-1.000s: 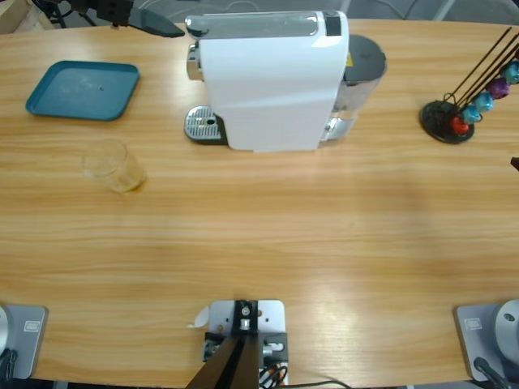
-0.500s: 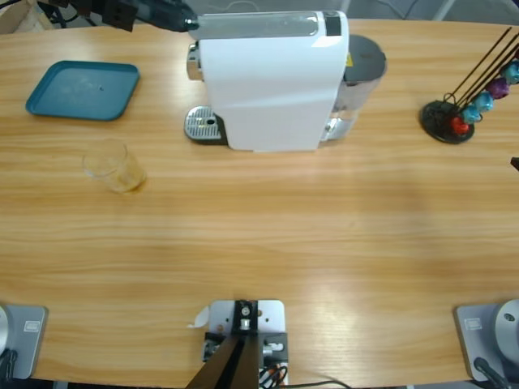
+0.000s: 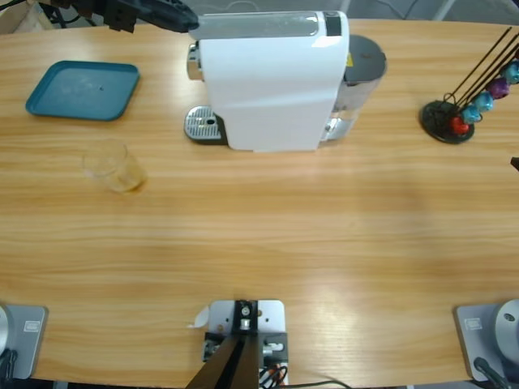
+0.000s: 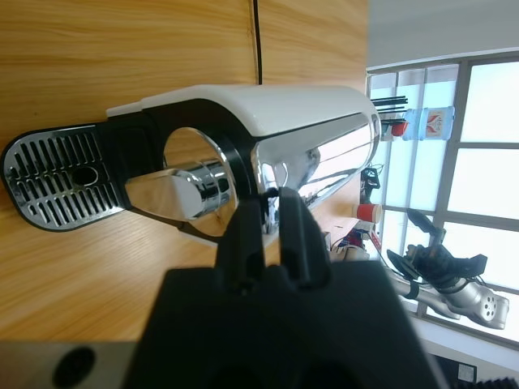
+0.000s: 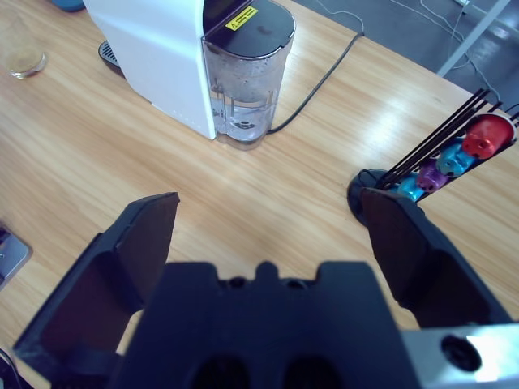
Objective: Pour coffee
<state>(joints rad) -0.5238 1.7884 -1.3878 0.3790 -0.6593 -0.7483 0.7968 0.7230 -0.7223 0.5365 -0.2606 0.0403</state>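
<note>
Jaws at the machine head, glass waiting off to the side

My left gripper [image 4: 272,207] is pressing its 2 jaws nearly together against the chrome front of the coffee machine [image 3: 272,81]. My right gripper [image 5: 268,227] is hanging wide open, well away from the machine. The glass tumbler [image 3: 116,166] is empty, standing apart from the machine's drip grille [image 3: 203,126], nearer my left arm. The blue tray [image 3: 81,89] beside the machine is lying bare.

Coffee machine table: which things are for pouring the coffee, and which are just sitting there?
For the job:
coffee machine
empty glass tumbler
left tool, at the machine's top

Just lying about:
blue tray
capsule rack
right tool, open and away from it all
</note>
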